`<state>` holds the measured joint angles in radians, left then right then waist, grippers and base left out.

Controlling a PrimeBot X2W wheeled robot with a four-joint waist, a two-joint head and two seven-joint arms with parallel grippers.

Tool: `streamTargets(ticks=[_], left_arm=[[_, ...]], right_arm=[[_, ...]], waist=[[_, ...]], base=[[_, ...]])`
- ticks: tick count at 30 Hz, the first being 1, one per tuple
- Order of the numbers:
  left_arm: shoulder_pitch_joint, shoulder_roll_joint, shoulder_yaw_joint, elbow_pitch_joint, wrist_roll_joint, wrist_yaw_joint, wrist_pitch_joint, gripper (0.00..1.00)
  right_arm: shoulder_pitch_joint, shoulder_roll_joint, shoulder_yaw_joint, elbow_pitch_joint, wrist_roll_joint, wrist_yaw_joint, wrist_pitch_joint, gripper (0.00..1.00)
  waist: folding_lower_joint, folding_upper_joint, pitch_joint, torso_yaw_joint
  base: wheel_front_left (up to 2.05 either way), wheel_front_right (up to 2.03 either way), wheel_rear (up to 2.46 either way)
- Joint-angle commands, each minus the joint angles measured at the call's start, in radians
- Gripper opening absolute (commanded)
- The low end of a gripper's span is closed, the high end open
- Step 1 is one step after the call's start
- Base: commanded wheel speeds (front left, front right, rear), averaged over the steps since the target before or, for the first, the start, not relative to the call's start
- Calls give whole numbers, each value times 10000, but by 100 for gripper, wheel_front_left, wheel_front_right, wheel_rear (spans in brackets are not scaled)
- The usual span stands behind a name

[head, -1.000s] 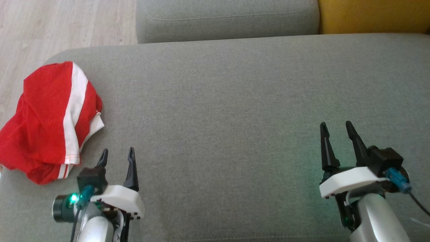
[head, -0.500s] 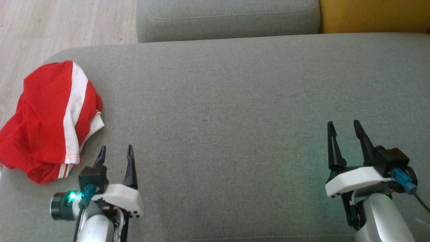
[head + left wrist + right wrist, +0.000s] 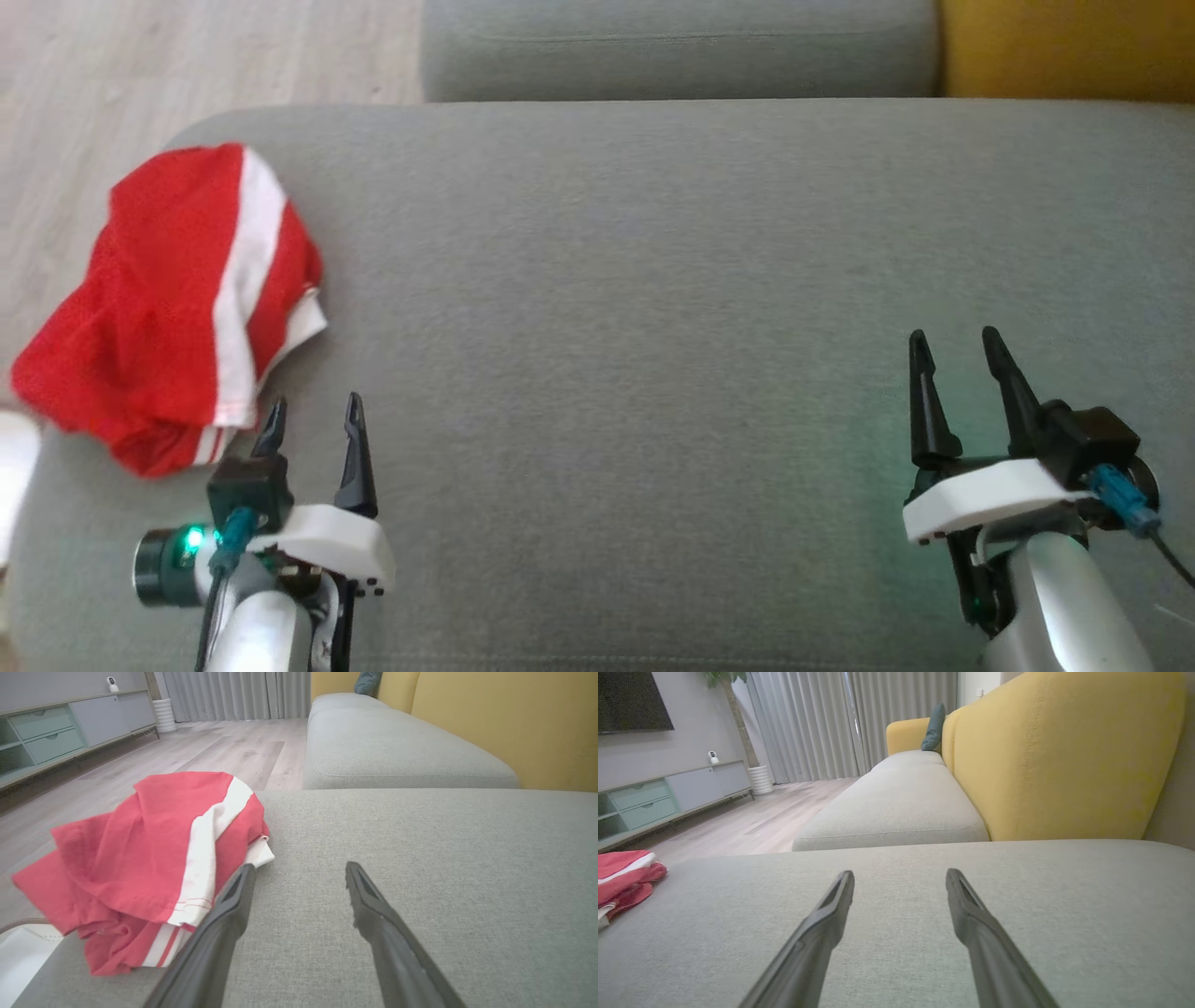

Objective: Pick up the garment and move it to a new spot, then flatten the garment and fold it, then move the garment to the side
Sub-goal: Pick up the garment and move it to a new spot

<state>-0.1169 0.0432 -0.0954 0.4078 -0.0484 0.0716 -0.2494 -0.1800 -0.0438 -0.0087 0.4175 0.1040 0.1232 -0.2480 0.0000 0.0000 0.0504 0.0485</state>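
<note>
Garment [image 3: 168, 308] is your starting point: a red piece with white stripes, bunched in a heap at the far-left corner of the grey seat cushion [image 3: 653, 280]. Its left part seems to spill over the cushion's rounded edge. It has not stirred on the cushion over the last second. The head view has swung a little to the left, which is the camera turning and not the cloth sliding.

Your left gripper [image 3: 316, 401] has crept closer. Its jaws are spread wide with nothing between them, and the left finger's tip now stands just beside the striped hem without touching it. I judge the pickup not yet begun; you are lined up for it. The right gripper [image 3: 954, 334] hangs well apart at the near right, equally wide and empty.

Mind the left edge — a pull toward it could drag the heap onto the floor [image 3: 187, 56], or onto a white thing [image 3: 14, 467] below the edge that I cannot identify. To the right you have broad bare cushion for laying out and folding. Beyond it sit another grey cushion [image 3: 672, 56] and the yellow backrest [image 3: 1064, 47].
</note>
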Motion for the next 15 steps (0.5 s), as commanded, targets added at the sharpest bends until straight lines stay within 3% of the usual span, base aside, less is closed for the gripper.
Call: streamTargets(ticks=[1, 15], left_arm=[[-600, 88, 283, -401, -119, 19, -124, 100], [-390, 72, 392, -298, -406, 153, -124, 100]], right_arm=[[-499, -64, 289, -389, 74, 75, -137, 100], [-399, -64, 708, -348, 182, 75, -138, 100]], waist=[[0, 0, 107, 416], [0, 0, 152, 3474]], base=[[0, 0, 0], [0, 0, 0]])
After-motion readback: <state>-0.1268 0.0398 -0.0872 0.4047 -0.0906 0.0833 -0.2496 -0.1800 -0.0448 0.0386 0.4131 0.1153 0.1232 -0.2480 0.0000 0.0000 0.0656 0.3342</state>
